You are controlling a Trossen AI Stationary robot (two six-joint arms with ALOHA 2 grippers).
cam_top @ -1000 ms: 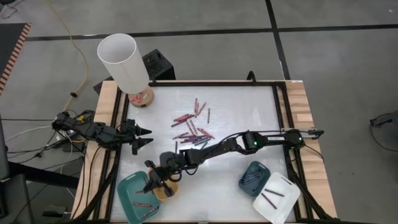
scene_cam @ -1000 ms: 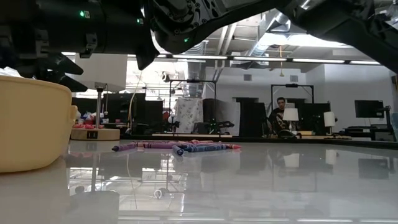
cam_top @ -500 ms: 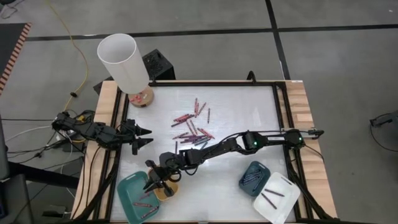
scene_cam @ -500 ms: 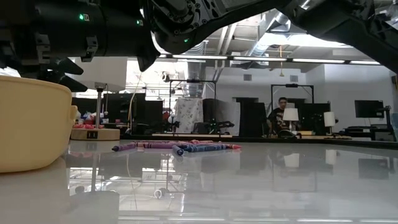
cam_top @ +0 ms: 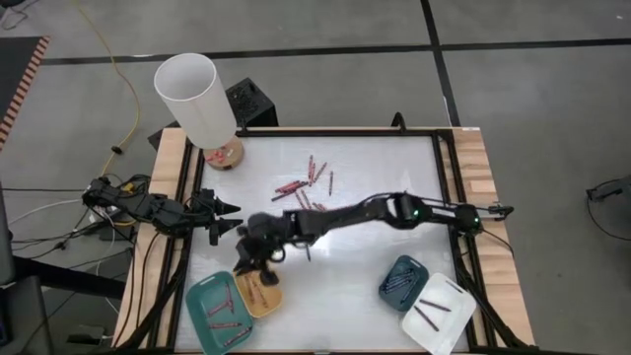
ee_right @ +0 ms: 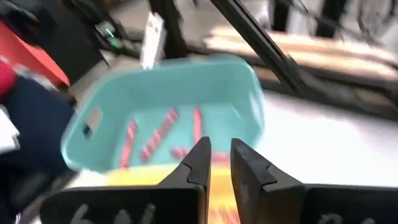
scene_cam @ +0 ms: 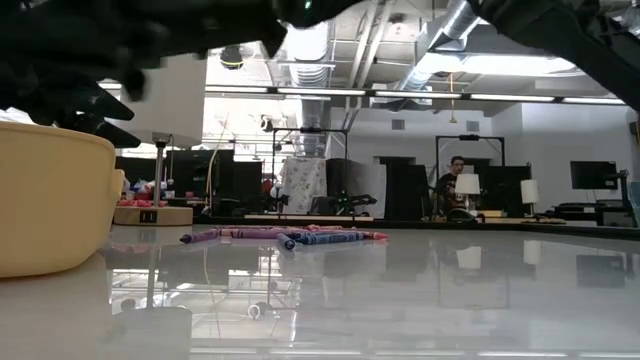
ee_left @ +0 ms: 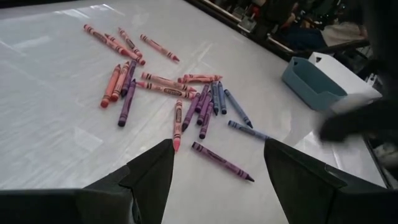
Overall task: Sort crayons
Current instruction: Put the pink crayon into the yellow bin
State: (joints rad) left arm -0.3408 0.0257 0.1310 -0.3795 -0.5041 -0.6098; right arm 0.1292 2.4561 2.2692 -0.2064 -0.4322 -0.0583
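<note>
the right gripper [cam_top: 258,254], fingers nearly together and seemingly empty, is hovering beside the yellow tray [cam_top: 258,296]; it should be approaching the next crayon [ee_left: 222,161] squarely.

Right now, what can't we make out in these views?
- Yellow tray contents: the right hand and its arm partly cover it in the high view; the low view shows only its outer wall; the right wrist view is motion-blurred.
- Crayons in the middle of the pile: the right arm crosses them in the high view.
- Dark-blue tray and white tray crayon colours: too small in the high view.
- Teal tray crayon count: blurred in the right wrist view.
</note>
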